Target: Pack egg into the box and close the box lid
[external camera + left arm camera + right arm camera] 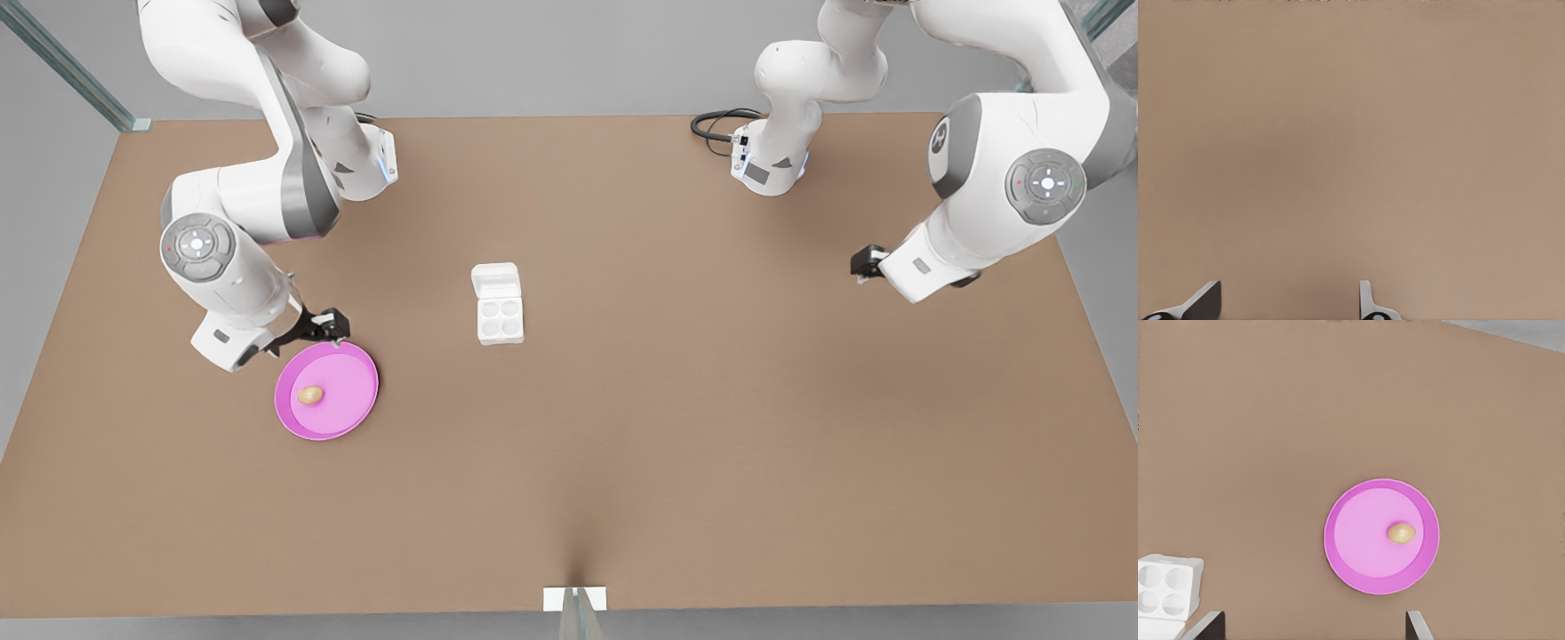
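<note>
We see a wide brown table (pixel 622 444) under both arms. On the front view's left stands the arm with the right gripper (pixel 331 327), which hangs just above the far rim of the pink plate (pixel 351 391); its wrist view looks down on this plate (pixel 1358 547). Its two fingers (pixel 1208 625) stand wide apart and hold nothing. On the front view's right the other arm waits with the left gripper (pixel 861 263) over bare table, well apart from everything; its fingers (pixel 1205 301) are also spread and empty.

The box (pixel 500 320) lies near the middle of the table, its four cups uncovered. The box lid (pixel 495 280) is folded back on the far side, lying flat. The egg (pixel 309 396) rests on the plate, and the right wrist view shows it too (pixel 1401 533).
</note>
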Tool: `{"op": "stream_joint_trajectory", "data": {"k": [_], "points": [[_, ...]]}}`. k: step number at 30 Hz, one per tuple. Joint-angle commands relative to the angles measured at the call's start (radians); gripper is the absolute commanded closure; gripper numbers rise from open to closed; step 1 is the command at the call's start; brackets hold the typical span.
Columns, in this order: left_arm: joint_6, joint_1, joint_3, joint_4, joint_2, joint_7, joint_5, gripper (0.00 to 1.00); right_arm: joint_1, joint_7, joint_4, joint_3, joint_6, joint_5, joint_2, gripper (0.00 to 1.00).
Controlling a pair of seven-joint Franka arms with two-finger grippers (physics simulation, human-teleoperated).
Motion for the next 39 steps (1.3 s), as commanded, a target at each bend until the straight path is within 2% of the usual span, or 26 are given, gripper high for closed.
{"op": "stream_joint_trajectory", "data": {"k": [1, 2, 4, 8, 12, 13, 16, 17, 22, 29, 39], "points": [[0.082, 0.016, 0.0, 0.0, 0.019, 0.038, 0.005, 0.0, -0.001, 0.019, 0.001, 0.0, 0.045, 0.0, -0.001, 0.0], [0.119, 0.016, 0.0, 0.0, 0.065, 0.038, 0.005, 0.0, 0.007, 0.017, -0.002, 0.0, 0.043, -0.003, -0.001, 0.0], [0.13, 0.016, -0.001, 0.0, 0.073, 0.038, 0.006, 0.0, 0.013, 0.036, 0.002, 0.0, 0.022, -0.004, 0.025, 0.0], [0.13, 0.016, 0.0, 0.0, 0.077, 0.04, 0.006, 0.0, -0.003, 0.036, 0.028, -0.006, 0.028, 0.006, 0.272, 0.0], [0.13, 0.015, -0.001, 0.0, 0.077, 0.04, 0.006, 0.0, -0.065, 0.031, 0.018, -0.009, 0.206, 0.002, 0.393, 0.0], [0.124, 0.015, -0.003, 0.002, 0.074, 0.038, 0.006, 0.0, -0.069, 0.034, 0.013, -0.009, 0.229, 0.0, 0.393, 0.0], [0.117, 0.015, -0.004, 0.014, 0.067, 0.04, 0.008, 0.0, -0.133, 0.019, -0.162, 0.003, 0.532, -0.003, 0.379, 0.0], [0.116, 0.015, -0.006, 0.022, 0.068, 0.04, 0.008, 0.0, -0.138, 0.017, -0.17, 0.003, 0.552, -0.003, 0.375, 0.0], [0.107, 0.015, -0.006, 0.02, 0.07, 0.038, 0.008, 0.0, -0.138, 0.016, -0.16, 0.003, 0.551, -0.003, 0.375, 0.0], [0.113, 0.015, -0.006, 0.02, 0.077, 0.04, 0.008, 0.0, -0.223, -0.159, -0.156, 0.003, 0.549, -0.006, 0.376, 0.0], [0.114, 0.015, -0.006, 0.019, 0.079, 0.04, 0.008, 0.0, -0.236, -0.142, -0.142, -0.004, 0.552, 0.002, 0.445, 0.0]]}}
